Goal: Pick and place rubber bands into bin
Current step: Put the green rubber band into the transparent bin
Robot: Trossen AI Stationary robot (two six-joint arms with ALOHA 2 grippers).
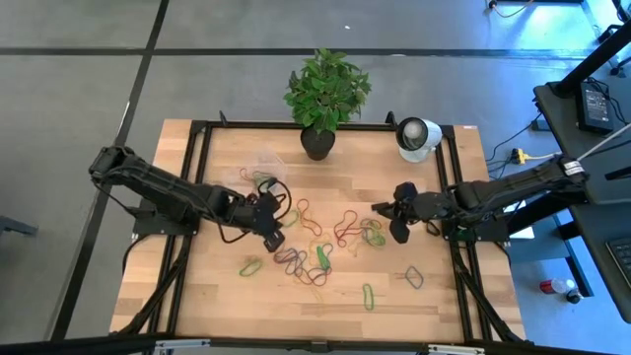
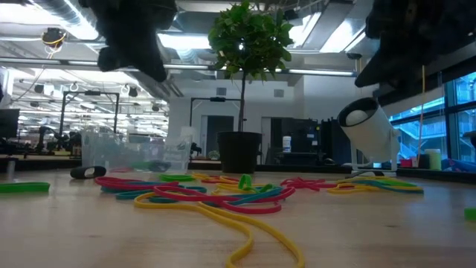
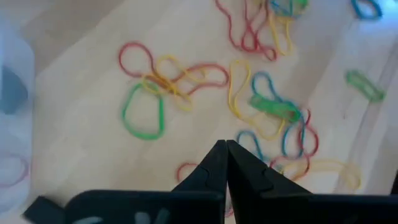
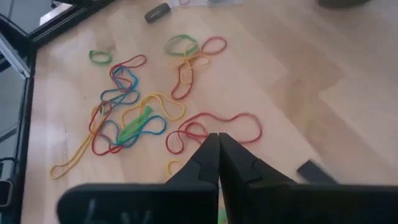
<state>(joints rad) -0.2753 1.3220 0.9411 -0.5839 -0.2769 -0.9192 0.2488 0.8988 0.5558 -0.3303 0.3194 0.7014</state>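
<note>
The rubber bands (image 1: 325,242) lie scattered and tangled on the middle of the wooden table, in red, yellow, green, blue and purple; they also show in the low view (image 2: 223,195). The clear bin (image 1: 258,170) stands on the table at the far left of the bands (image 2: 134,152) and holds a few bands. My left gripper (image 1: 276,232) hovers shut near the bin, above the bands' left side (image 3: 225,145). My right gripper (image 1: 380,209) hovers shut above the bands' right side, over a red band (image 4: 214,124). Both sit well above the table (image 2: 134,37).
A black plant pot (image 1: 317,143) with a green plant stands at the far edge, and a white round camera-like object (image 1: 416,138) stands to its right. A small dark piece (image 2: 88,172) lies by the bin. Single bands (image 1: 368,296) lie toward the near edge.
</note>
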